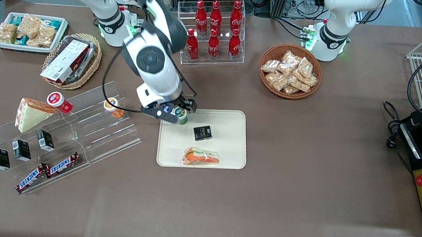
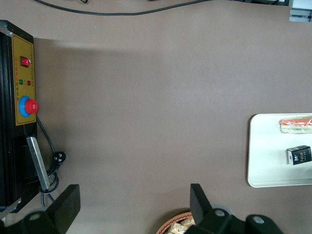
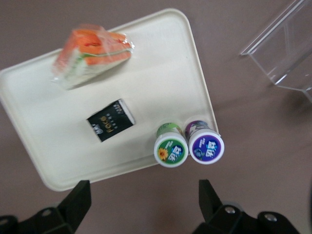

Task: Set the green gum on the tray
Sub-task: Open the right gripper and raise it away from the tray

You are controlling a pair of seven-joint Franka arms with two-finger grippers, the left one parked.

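On the tray [image 3: 44, 161], green gum [image 3: 170, 146] stands below the spread claw [image 3: 144, 207].

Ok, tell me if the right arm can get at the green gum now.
Probably yes: the end effector hangs open above the green gum, nothing covering it. The purple-lidded bottle right beside it could crowd one finger.

Wrapped sandwich [image 1: 201, 157], black box [image 1: 202, 133], purple-lidded bottle [image 3: 207, 145].

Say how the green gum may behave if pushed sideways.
The green gum stands upright, so a high push would probably tip it, and its round body could then roll. The purple gum stands close beside it on the tray and may get knocked too. The open gripper hangs above both.
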